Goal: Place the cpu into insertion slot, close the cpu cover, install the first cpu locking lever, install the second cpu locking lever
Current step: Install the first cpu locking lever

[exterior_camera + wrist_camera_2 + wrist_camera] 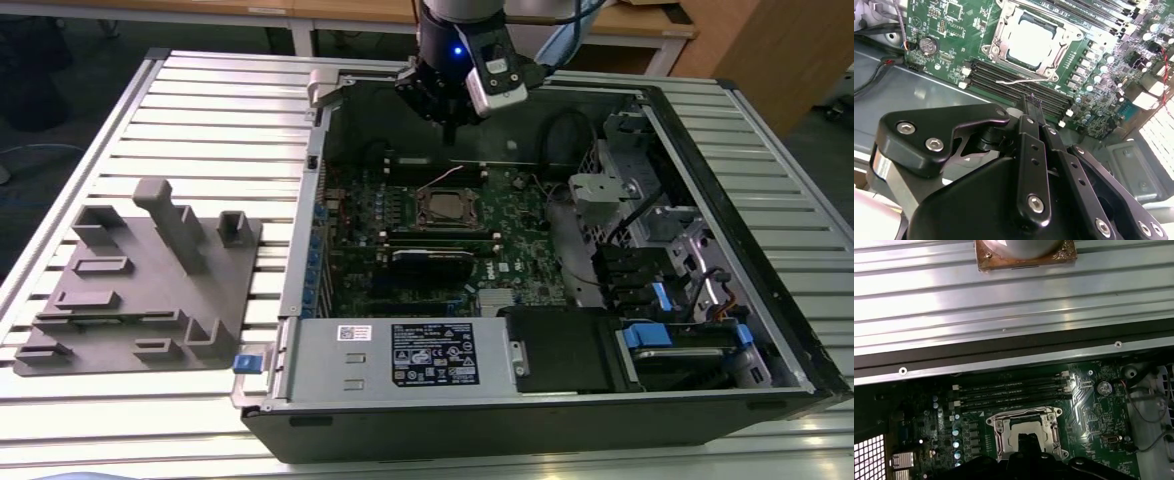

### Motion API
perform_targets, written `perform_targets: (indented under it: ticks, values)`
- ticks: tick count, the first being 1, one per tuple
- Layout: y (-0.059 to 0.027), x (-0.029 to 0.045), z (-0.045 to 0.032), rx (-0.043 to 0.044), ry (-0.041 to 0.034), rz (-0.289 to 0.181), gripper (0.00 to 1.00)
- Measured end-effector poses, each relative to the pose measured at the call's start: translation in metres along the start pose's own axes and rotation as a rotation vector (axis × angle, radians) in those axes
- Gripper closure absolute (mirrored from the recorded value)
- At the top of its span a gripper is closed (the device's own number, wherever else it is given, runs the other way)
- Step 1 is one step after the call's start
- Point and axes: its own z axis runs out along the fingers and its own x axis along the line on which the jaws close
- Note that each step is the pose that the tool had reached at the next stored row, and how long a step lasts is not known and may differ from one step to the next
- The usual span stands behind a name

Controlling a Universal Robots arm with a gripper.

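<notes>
**Desk:** What does the exterior view give you?

**Operator:** I see the open computer case [300, 250] on the slatted table [214, 110]. A grey fixture [140, 270] sits at the case's nine o'clock. The gripper [447, 128] hangs over the far side of the case, at twelve o'clock from the insertion slot [447, 208] and well above the board.

**Desk:** And the claw?

**Operator:** In the second wrist view I read it as clenched. The fingertips [1031, 102] meet, and I see nothing between them. Beyond them the cpu [1029, 42] sits in the slot. Its silver face shows through the window of the cpu cover [1064, 50], which lies flat over it. A thin wire lever [1021, 80] lies slanted across the memory slots [989, 75], between the socket and my fingertips.

**Desk:** First wrist view?

**Operator:** I see the cover's silvery frame just beside the long memory slots. The socket's centre looks pale and is partly behind the gripper body. The bright table slats run beyond the case wall.
</notes>
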Motion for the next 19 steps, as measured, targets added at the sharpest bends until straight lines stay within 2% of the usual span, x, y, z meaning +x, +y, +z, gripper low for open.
perform_targets:
  ticks: [4,7,19]
  values:
    - [-0.0007,0.0002,0.0046,-0.0077,0.0011,0.001,0.9]
    - [-0.0012,0.0004,0.0084,-0.0079,0.0012,0.001,0.9]
    - [-0.0013,0.0005,0.009,-0.008,0.0013,0.001,0.9]
